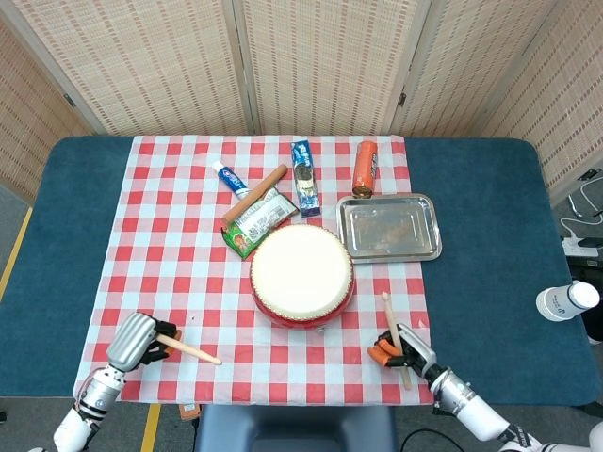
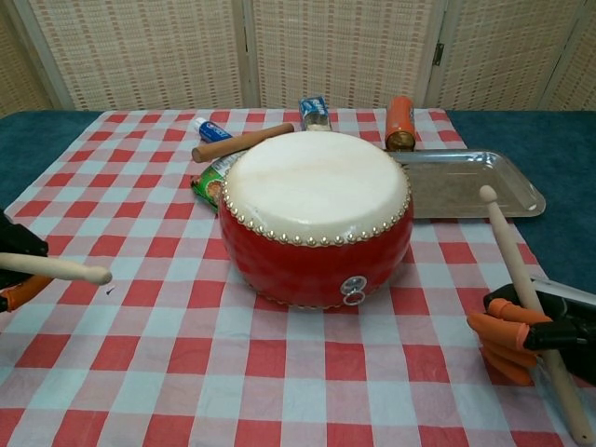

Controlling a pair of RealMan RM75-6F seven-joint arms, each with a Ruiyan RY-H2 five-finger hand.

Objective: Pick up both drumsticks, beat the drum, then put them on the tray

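A red drum (image 1: 301, 275) (image 2: 317, 216) with a pale skin stands mid-table. Behind it on the right lies the silver tray (image 1: 390, 227) (image 2: 477, 183). My left hand (image 1: 135, 341) (image 2: 16, 265) grips one wooden drumstick (image 1: 189, 350) (image 2: 54, 268) at the front left, its tip pointing toward the drum but well short of it. My right hand (image 1: 400, 350) (image 2: 521, 335) holds the other drumstick (image 1: 393, 332) (image 2: 515, 274) at the front right, its tip raised and leaning toward the drum, clear of the skin.
Behind the drum lie a wooden rolling pin (image 1: 254, 194), a green packet (image 1: 258, 218), a toothpaste tube (image 1: 228, 177), a blue box (image 1: 303, 176) and an orange can (image 1: 365, 168). A white bottle (image 1: 566, 301) sits at the table's right edge.
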